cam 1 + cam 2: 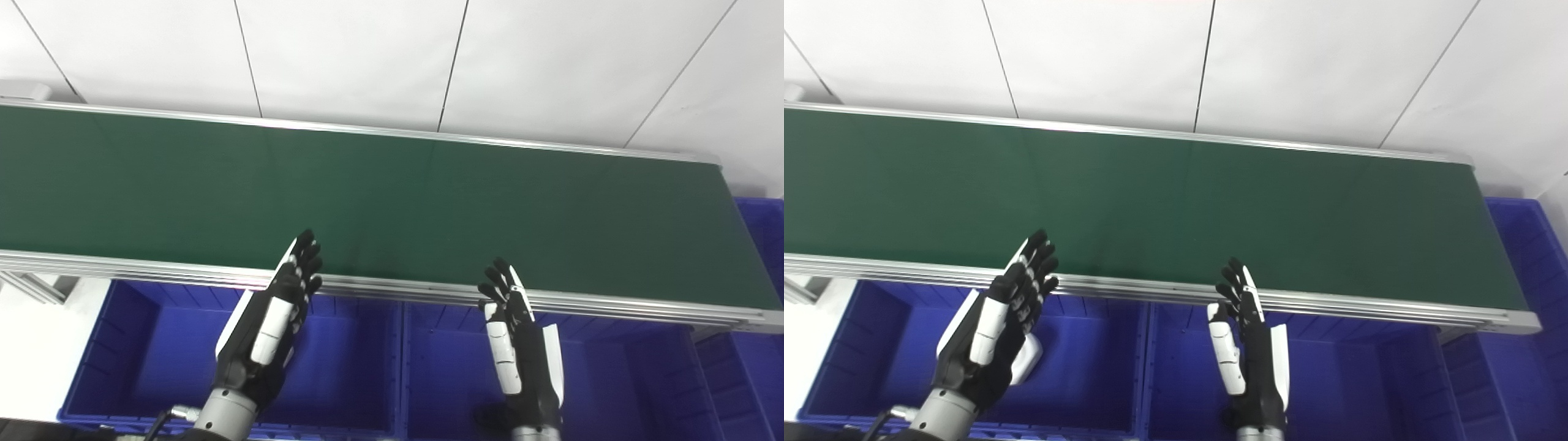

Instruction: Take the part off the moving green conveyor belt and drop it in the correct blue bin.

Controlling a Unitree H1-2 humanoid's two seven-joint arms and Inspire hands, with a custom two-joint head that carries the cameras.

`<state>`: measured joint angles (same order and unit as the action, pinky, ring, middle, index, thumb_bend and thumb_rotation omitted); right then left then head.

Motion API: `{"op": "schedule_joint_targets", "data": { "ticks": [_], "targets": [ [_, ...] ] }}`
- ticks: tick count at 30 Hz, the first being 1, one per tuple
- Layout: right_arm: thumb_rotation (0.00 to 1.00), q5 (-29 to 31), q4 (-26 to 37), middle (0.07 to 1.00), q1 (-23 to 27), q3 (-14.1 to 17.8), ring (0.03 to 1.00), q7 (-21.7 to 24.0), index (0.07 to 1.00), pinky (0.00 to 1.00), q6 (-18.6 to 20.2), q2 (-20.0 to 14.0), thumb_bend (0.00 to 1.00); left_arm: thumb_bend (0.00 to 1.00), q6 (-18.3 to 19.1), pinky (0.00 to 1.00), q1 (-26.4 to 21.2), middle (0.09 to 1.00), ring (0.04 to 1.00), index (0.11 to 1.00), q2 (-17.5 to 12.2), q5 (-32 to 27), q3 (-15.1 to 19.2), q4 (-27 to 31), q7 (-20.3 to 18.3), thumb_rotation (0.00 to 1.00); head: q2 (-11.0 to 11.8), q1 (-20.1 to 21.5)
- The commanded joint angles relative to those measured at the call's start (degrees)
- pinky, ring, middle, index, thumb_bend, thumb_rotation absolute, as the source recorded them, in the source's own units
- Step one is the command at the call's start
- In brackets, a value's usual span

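Now, left eye view: the belt (392,202) runs bare across the frame, no part showing on it. Left hand (269,318) hovers over the left bin (153,343), fingers straight and spread, holding nothing. Right eye view: right hand (1246,343) hangs over the middle bin (1335,380), fingers apart too, tips at the belt's near rail (1151,288).

Bare green belt (1176,202), spread empty hands
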<state>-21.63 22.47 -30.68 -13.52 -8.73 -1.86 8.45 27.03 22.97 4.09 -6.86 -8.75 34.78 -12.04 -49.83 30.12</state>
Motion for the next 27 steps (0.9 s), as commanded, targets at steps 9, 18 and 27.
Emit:
{"op": "schedule_joint_targets", "data": {
  "ticks": [9,18,27],
  "targets": [
    [1.00,-1.82,-0.43,0.926,1.72,-5.71,0.871,-3.67,0.939,0.81,2.77,7.51,0.66,0.68,-0.97,1.00,-4.50,1.000,1.000,1.000,-7.36,0.44,-1.19,-5.03,3.24,0.82,-0.12,3.96],
    [1.00,-0.28,-0.24,0.924,1.86,-5.31,0.872,-4.29,0.943,0.80,3.37,6.32,0.64,0.64,-12.93,1.00,-4.06,1.000,1.000,1.000,-7.80,6.09,-3.95,-8.31,3.85,0.81,0.82,0.99],
    [1.00,-0.37,-1.18,0.914,1.51,-4.80,0.866,-4.37,0.944,0.79,1.56,4.10,0.64,0.65,-29.29,1.00,-2.99,1.000,1.000,1.000,-7.22,15.76,-4.90,-12.09,7.28,0.89,2.61,-0.76]
  ]
}}
